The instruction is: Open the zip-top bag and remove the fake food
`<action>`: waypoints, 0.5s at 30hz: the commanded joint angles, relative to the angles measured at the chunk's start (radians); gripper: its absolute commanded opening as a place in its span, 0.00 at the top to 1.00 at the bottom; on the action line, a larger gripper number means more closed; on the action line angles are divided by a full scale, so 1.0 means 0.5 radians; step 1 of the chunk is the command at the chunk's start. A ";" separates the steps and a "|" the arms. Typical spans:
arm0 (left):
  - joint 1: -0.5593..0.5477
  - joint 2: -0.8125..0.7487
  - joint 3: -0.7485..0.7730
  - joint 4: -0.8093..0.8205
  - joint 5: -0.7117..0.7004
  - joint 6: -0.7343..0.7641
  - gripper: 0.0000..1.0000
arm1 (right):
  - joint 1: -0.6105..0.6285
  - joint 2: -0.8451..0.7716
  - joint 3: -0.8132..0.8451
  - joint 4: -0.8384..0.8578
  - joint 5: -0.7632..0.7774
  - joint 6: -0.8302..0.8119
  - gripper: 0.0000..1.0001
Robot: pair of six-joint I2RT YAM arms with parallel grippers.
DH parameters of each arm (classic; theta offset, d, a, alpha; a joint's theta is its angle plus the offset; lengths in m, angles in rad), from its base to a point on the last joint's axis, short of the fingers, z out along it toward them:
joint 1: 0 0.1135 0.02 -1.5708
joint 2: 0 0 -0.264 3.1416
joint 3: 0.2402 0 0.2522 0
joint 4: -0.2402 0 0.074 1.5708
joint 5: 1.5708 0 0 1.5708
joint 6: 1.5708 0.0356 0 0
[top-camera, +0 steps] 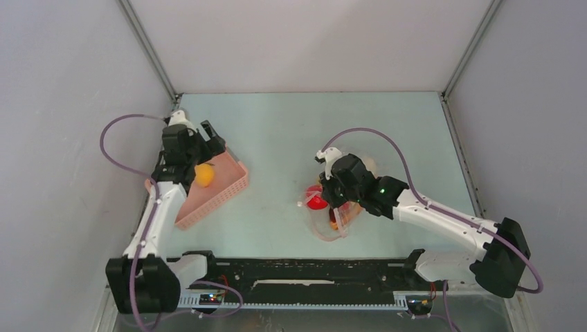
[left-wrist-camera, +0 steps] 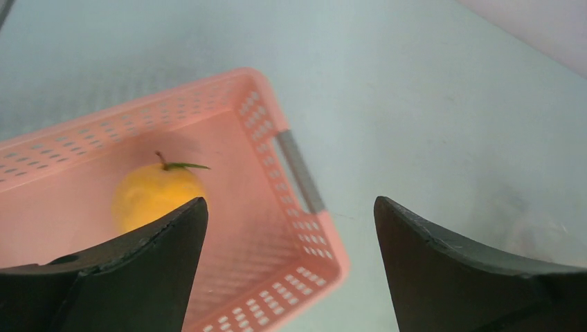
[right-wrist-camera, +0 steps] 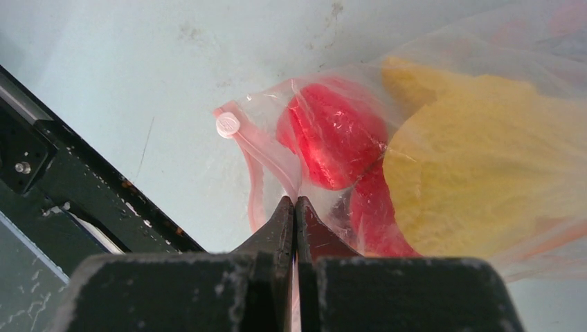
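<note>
The clear zip-top bag (top-camera: 331, 225) lies at the table's middle, in front of the right arm. In the right wrist view its pinkish zip strip (right-wrist-camera: 266, 149) runs between my fingers. My right gripper (right-wrist-camera: 295, 200) is shut on that strip; it also shows in the top view (top-camera: 334, 202). Two red round fruits (right-wrist-camera: 336, 135) (right-wrist-camera: 370, 218) and a larger yellow piece (right-wrist-camera: 484, 173) are inside the bag. An orange-yellow round fruit (left-wrist-camera: 156, 194) (top-camera: 204, 174) lies in the pink basket (left-wrist-camera: 208, 86). My left gripper (left-wrist-camera: 291, 200) (top-camera: 211, 145) is open and empty above the basket.
The pink slatted basket (top-camera: 221, 190) stands at the left, with a grey handle (left-wrist-camera: 301, 173) on its far side. A white slider tab (right-wrist-camera: 227, 124) sits at the end of the zip strip. The black base rail (top-camera: 297, 266) runs along the near edge. Grey walls enclose the table.
</note>
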 commanded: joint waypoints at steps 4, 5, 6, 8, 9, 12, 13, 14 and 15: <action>-0.447 -0.467 0.138 -0.214 -0.140 0.037 0.08 | -0.019 -0.159 0.127 0.067 0.084 0.058 1.00; -0.518 -0.541 0.108 -0.222 -0.154 0.014 0.08 | -0.020 -0.176 0.131 0.073 0.092 0.069 1.00; -0.589 -0.610 0.074 -0.221 -0.166 -0.024 0.08 | -0.022 -0.198 0.137 0.078 0.100 0.076 1.00; -0.740 -0.747 -0.040 -0.204 -0.188 -0.103 0.08 | -0.023 -0.232 0.148 0.088 0.114 0.088 1.00; -0.814 -0.808 -0.091 -0.189 -0.187 -0.150 0.09 | -0.026 -0.246 0.157 0.091 0.118 0.093 1.00; -1.061 -0.978 -0.278 -0.105 -0.189 -0.312 0.11 | -0.026 -0.289 0.184 0.103 0.130 0.104 1.00; -1.152 -1.023 -0.332 -0.079 -0.201 -0.357 0.12 | -0.029 -0.308 0.193 0.114 0.125 0.104 1.00; -1.242 -1.067 -0.379 -0.053 -0.233 -0.401 0.13 | -0.029 -0.329 0.192 0.135 0.122 0.107 1.00; -1.348 -1.088 -0.416 -0.025 -0.275 -0.439 0.14 | -0.027 -0.350 0.192 0.153 0.125 0.115 1.00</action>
